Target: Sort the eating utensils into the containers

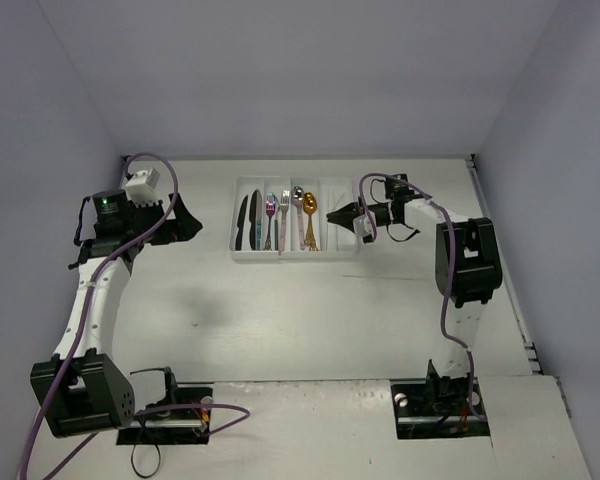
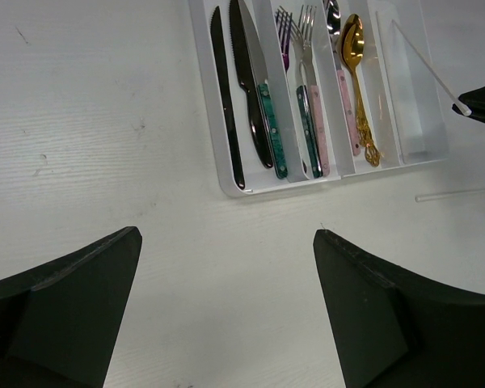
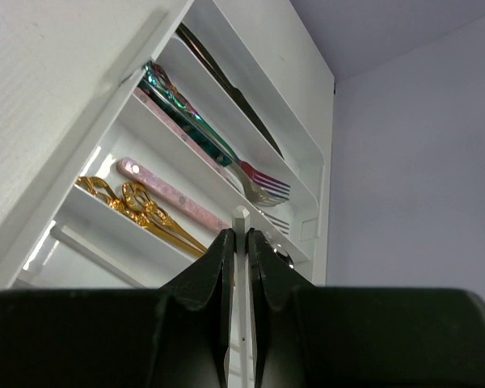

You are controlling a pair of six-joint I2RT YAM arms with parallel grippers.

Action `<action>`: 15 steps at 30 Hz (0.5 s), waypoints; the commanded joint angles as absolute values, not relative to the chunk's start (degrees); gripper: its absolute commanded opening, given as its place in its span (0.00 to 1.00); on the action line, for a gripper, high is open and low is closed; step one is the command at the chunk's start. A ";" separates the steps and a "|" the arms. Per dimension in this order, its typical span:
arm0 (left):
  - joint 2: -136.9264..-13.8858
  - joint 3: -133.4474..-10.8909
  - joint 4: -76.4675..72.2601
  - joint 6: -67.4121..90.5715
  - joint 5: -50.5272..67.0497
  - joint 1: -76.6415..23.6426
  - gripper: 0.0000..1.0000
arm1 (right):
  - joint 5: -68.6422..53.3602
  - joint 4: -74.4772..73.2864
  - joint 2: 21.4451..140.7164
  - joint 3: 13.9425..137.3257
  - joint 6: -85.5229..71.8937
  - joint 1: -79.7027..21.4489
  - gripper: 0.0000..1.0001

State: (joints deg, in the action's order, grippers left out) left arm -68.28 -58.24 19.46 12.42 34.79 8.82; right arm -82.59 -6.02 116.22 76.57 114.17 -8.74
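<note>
We find the sorting nearly done. The white tray [image 1: 293,256] sits at the far middle of the table [image 1: 280,330], and its long compartments hold their kinds: the knives [image 2: 242,97] at the left side, the forks [image 2: 303,73] next, and the spoons [image 2: 356,73] after them.

The right gripper [image 3: 241,242] is closed tight on a thin pale chopstick [image 2: 427,66]. It slants from the fingertips out over the tray's rightmost compartment and is not yet laid in. The left gripper [image 2: 226,311] hangs over bare table just left of the tray, its jaws spread wide with nothing between them.

A second chopstick [image 2: 457,194] lies on the table just beside the tray's near right corner, outside every compartment. In the right wrist view a pale bar lies in the end compartment. It may be another chopstick, but we cannot tell from that angle.

So we judge two pieces left. The held chopstick is to be set in its slot, and the loose one fetched and put beside it.
</note>
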 commanded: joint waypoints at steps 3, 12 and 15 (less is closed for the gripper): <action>-68.98 -62.50 18.05 11.55 35.07 9.86 0.87 | -89.16 -2.51 118.46 80.86 154.78 -7.38 0.02; -71.00 -64.41 18.55 10.90 34.89 10.20 0.87 | -90.43 -1.06 116.62 78.72 154.78 -6.41 0.49; -71.86 -64.73 18.37 10.95 35.11 10.20 0.87 | -90.44 -1.05 112.82 76.31 154.69 -6.73 0.51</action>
State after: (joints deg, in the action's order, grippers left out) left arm -71.34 -61.06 20.46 11.99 34.61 9.76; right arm -82.89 -2.36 119.60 78.15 114.33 -6.76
